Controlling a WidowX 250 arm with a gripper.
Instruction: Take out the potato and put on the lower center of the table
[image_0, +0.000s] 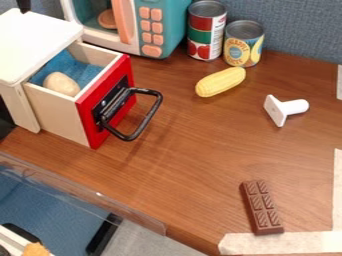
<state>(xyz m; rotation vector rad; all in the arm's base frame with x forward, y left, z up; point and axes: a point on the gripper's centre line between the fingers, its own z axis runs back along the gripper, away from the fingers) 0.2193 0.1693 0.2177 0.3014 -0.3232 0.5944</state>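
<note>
Potato (61, 84), pale tan, smooth and rounded, is lying in an open cream-coloured wooden drawer (57, 107) with a blue lining, over at the worktop's left side. From where I'm standing, the drawer is showing its red front panel (85, 111), and a black looped handle (148, 114) is sticking out over the brown wooden worktop (180, 155). The black two-finger gripper (24, 5) is just peeking in above the cabinet's flat white top (37, 37); I cannot tell how its jaws are standing.

Behind the drawer, a teal and white toy microwave (157, 25) with orange buttons is standing toward the back edge. Beside it a red and green cylindrical metal can (206, 30) is standing upright, next to a shorter yellow and blue metal can (243, 44). A yellow ear of corn (221, 82) is lying in front of them, and a white plastic T-shaped piece (284, 109) is resting farther right. Down by the near edge, right of the middle, a brown segmented chocolate bar (261, 206) is lying just beside some cream tape (287, 243).
</note>
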